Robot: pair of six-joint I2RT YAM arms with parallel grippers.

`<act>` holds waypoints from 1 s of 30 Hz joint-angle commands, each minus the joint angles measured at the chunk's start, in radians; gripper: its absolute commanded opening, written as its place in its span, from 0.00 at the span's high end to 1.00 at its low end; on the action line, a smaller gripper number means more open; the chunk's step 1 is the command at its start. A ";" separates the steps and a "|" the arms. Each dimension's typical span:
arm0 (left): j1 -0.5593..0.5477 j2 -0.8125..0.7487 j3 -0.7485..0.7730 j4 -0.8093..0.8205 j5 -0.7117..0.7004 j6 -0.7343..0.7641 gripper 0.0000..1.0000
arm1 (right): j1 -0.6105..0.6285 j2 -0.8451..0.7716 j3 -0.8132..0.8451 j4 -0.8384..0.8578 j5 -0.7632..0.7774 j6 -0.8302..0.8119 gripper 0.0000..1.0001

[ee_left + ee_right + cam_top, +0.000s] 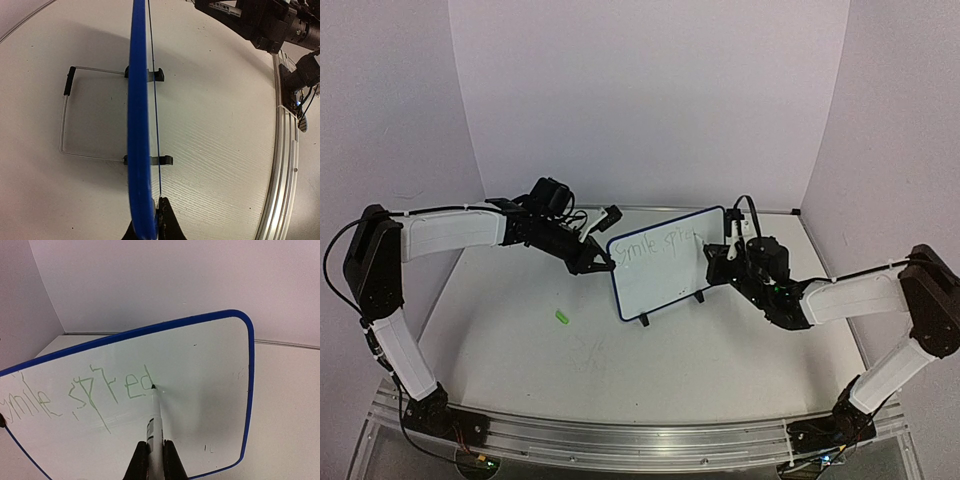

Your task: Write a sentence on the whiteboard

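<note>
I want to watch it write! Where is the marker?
Right wrist view: the marker sits in the right end effector, its tip on the whiteboard right of the green writing.

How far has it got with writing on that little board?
Partway. Done: on the whiteboard, the sentence reads green "smile" and roughly "spred". In hand: the right fingers grip a marker, tip at the last letter, while the left fingers clamp the board's edge. Left: the remaining words; the lower board is nearly bare.
</note>
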 commanded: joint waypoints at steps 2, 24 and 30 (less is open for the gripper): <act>-0.005 0.027 0.019 -0.073 -0.054 0.032 1.00 | -0.004 0.019 -0.001 0.021 0.025 0.011 1.00; -0.005 0.027 0.021 -0.073 -0.066 0.029 1.00 | -0.003 -0.145 -0.088 0.029 0.038 0.037 1.00; -0.005 0.027 0.021 -0.074 -0.064 0.029 1.00 | -0.004 -0.213 -0.130 0.022 0.001 0.057 1.00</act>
